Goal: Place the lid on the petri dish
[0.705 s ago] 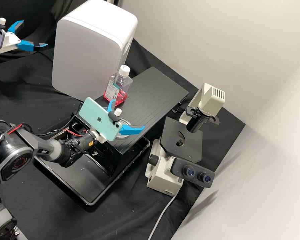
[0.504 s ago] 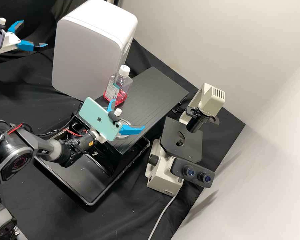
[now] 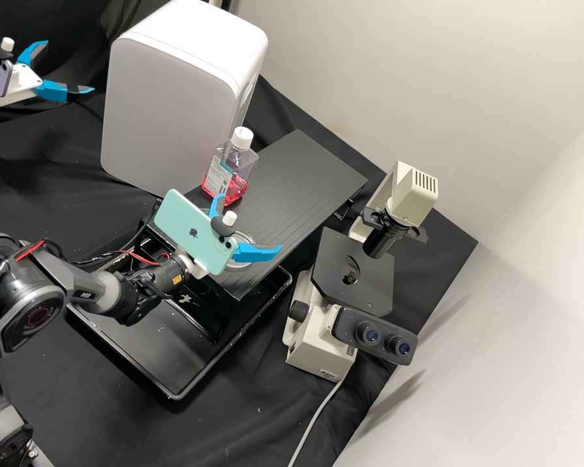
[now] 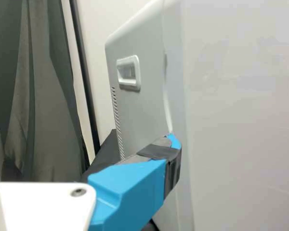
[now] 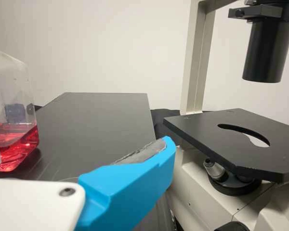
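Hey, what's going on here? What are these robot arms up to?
The right arm's claw hangs open over a black platform, with a clear round petri dish between its blue fingers. Whether the lid is on the dish cannot be told from here. The left arm's claw, also open and empty, sits off beside a big white box. A flask of red liquid and a microscope stand nearby.
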Robot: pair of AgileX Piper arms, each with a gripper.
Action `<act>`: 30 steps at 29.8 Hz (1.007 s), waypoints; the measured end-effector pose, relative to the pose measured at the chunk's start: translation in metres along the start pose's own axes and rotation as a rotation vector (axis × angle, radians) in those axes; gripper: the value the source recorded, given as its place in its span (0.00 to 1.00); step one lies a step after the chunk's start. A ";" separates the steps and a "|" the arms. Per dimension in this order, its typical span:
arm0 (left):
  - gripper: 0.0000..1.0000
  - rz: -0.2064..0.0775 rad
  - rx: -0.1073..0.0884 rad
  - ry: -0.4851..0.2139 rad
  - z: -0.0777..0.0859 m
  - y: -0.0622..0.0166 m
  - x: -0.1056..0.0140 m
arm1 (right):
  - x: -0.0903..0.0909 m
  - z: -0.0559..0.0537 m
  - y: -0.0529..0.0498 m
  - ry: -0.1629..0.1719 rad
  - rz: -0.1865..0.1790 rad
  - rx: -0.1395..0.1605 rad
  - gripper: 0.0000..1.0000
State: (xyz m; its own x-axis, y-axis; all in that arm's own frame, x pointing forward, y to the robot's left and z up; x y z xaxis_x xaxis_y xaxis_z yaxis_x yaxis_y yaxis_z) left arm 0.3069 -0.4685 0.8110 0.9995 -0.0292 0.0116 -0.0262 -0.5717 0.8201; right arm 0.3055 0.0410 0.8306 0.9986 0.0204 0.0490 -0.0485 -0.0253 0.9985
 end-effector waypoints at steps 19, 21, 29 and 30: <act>1.00 -0.079 0.046 -0.174 0.070 -0.0526 -0.023 | 0.000 0.000 0.000 0.000 0.000 0.000 1.00; 1.00 -0.088 0.045 -0.184 0.071 -0.0564 -0.026 | 0.000 0.000 0.000 0.000 0.000 0.000 1.00; 1.00 -0.121 0.008 -0.321 0.083 -0.0660 -0.035 | 0.000 0.000 0.000 0.000 0.000 0.000 1.00; 1.00 -0.131 0.005 -0.337 0.085 -0.0680 -0.035 | 0.000 0.000 0.000 0.000 0.000 0.000 1.00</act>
State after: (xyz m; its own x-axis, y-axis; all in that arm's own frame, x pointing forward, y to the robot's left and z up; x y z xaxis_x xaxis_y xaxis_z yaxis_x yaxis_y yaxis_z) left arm 0.2718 -0.4984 0.7061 0.9324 -0.2243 -0.2834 0.1004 -0.5925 0.7993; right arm 0.3055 0.0410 0.8306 0.9986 0.0204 0.0490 -0.0485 -0.0253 0.9985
